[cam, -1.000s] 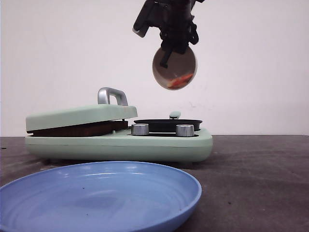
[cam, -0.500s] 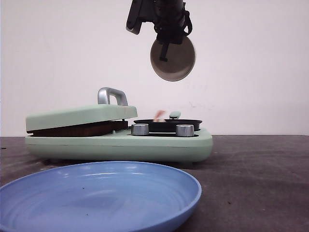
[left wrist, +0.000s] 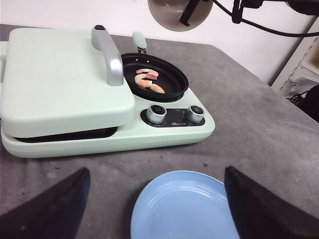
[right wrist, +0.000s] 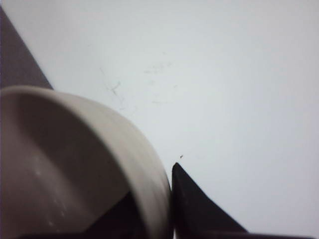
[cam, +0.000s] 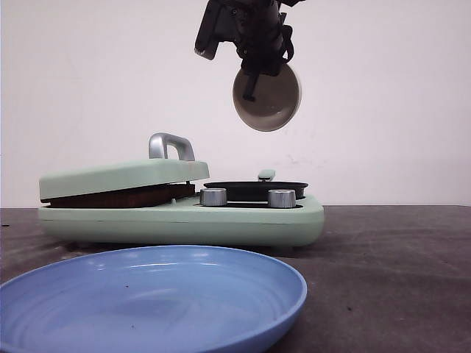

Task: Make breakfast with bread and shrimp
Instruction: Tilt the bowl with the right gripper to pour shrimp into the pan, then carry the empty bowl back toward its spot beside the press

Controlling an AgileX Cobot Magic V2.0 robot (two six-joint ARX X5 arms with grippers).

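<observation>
Now bowl [cam: 266, 95] empty, tipped, pinched at rim by right hand [cam: 254, 70]; shrimp [left wrist: 148, 80] dropped into pan [left wrist: 172, 85]. Left hand [left wrist: 157, 204] spread, empty. Shrimp step done.

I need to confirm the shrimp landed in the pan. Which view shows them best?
The left wrist view: it looks down into the black pan, where the shrimp lie. The front view sees only the pan's rim edge-on, no shrimp. The right wrist view shows only the tipped bowl.

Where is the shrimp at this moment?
In the left wrist view the shrimp lies inside the black pan on the green cooker, beside the closed lid's handle and behind the two knobs.
</observation>
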